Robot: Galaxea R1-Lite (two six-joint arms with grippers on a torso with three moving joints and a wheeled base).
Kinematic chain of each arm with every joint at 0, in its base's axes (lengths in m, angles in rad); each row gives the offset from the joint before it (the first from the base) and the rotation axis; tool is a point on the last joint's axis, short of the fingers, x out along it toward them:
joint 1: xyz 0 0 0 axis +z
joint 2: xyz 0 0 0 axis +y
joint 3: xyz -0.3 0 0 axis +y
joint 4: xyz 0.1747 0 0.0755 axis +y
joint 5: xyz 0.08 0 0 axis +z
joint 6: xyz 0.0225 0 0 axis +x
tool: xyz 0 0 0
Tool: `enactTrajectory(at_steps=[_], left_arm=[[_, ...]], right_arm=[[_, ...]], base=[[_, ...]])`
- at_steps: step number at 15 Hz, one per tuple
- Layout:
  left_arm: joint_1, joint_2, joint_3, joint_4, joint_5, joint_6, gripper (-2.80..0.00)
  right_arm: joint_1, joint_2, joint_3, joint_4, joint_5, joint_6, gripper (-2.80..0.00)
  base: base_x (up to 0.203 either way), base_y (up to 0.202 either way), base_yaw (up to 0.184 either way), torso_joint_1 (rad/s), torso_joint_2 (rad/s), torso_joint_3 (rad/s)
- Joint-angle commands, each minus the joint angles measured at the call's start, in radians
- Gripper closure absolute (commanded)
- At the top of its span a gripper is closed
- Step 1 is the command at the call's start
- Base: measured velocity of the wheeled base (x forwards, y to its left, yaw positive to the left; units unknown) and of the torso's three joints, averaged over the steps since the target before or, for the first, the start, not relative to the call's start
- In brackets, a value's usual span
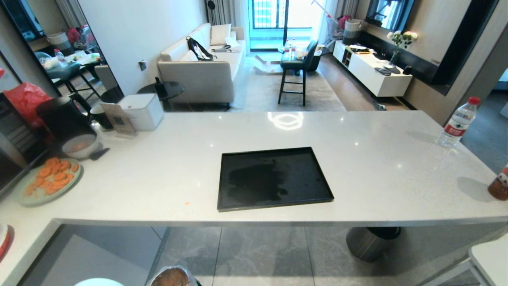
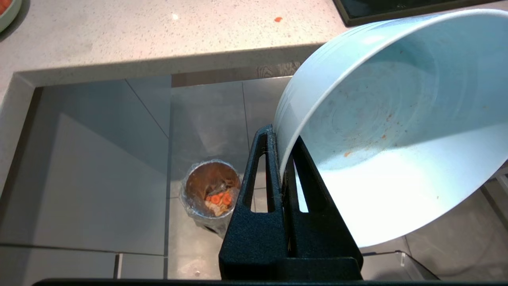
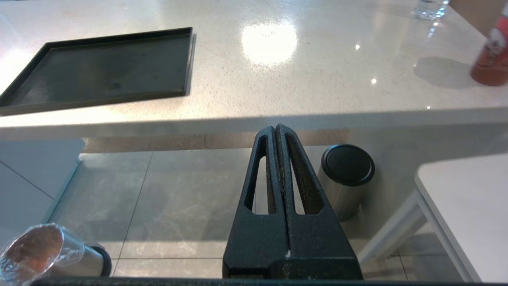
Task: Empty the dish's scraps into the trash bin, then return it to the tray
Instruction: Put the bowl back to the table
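The left gripper (image 2: 282, 159) is clamped on the tilted bowl's (image 2: 397, 131) rim above the bin (image 2: 210, 194); the right gripper (image 3: 276, 131) is pressed together.

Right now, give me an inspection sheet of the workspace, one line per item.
Surface: white counter, glossy, with one small orange crumb near its front edge.
Job's things: tray bare on the counter; dish tilted, emptied apart from orange specks; trash bin on the floor below, carrot slices inside its clear liner.
Clutter: plate of carrot slices, black kettle, water bottle, red-brown can, dark lidded cylinder under the counter.
Grippers: left gripper shut on the dish rim, above the floor; right gripper shut, holding nothing, short of the counter edge.
Cables: nothing seen.
Surroundings: living room with sofa, stool, white cabinet.
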Motion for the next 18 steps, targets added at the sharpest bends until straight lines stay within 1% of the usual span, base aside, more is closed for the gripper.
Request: enactTrajectory(at_steps=[1, 7, 18], left_arm=[[0.000, 0.001, 0.000, 0.001, 0.000, 0.001, 0.00], [0.000, 0.001, 0.000, 0.000, 0.000, -0.001, 0.00], [0.000, 0.001, 0.000, -0.001, 0.002, -0.004, 0.00]], right_arm=[[0.000, 0.000, 0.000, -0.001, 0.000, 0.000, 0.00], [0.000, 0.000, -0.001, -0.001, 0.000, 0.000, 0.00], [0.000, 0.000, 0.001, -0.001, 0.000, 0.000, 0.00]], base=[[0.198, 0.000, 0.000, 0.017, 0.00, 0.002], [0.178, 0.000, 0.001, 0.005, 0.00, 0.000], [0.000, 0.000, 0.000, 0.000, 0.00, 0.000]])
